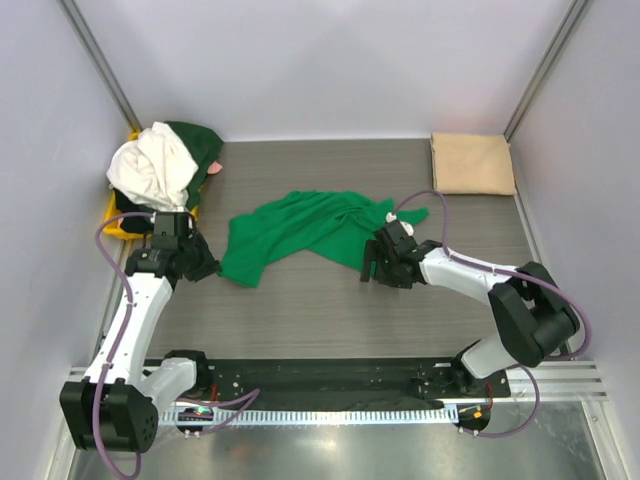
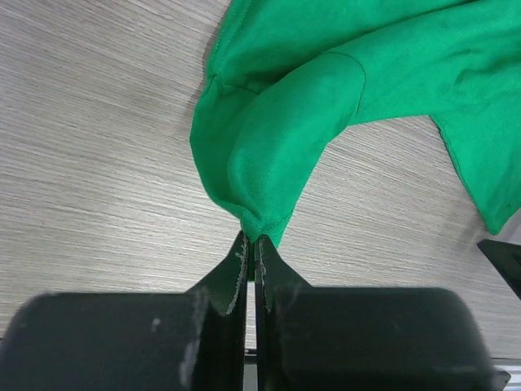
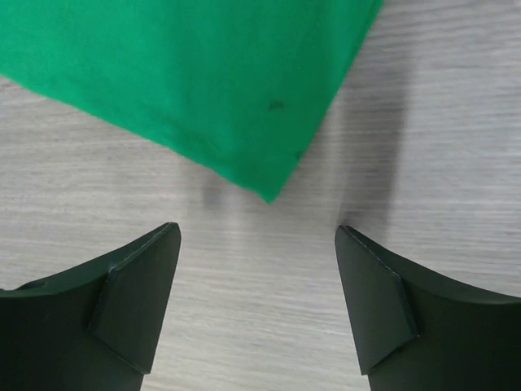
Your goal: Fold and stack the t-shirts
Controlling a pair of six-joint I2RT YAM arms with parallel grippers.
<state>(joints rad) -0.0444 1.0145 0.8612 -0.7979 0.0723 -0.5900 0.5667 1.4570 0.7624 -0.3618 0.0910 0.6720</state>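
The bright green t-shirt (image 1: 300, 235) lies crumpled in the middle of the table. My left gripper (image 1: 207, 266) is shut on its left corner; in the left wrist view the fingertips (image 2: 252, 241) pinch a fold of the green cloth (image 2: 326, 106). My right gripper (image 1: 371, 266) is open just in front of the shirt's right side; in the right wrist view it (image 3: 257, 238) is open and empty above bare table, with a corner of the green shirt (image 3: 203, 81) just beyond it. A folded tan t-shirt (image 1: 472, 163) lies at the back right.
A white t-shirt (image 1: 150, 170) and a dark green one (image 1: 200, 140) are heaped on a yellow tray (image 1: 113, 218) at the back left. Walls enclose the table on three sides.
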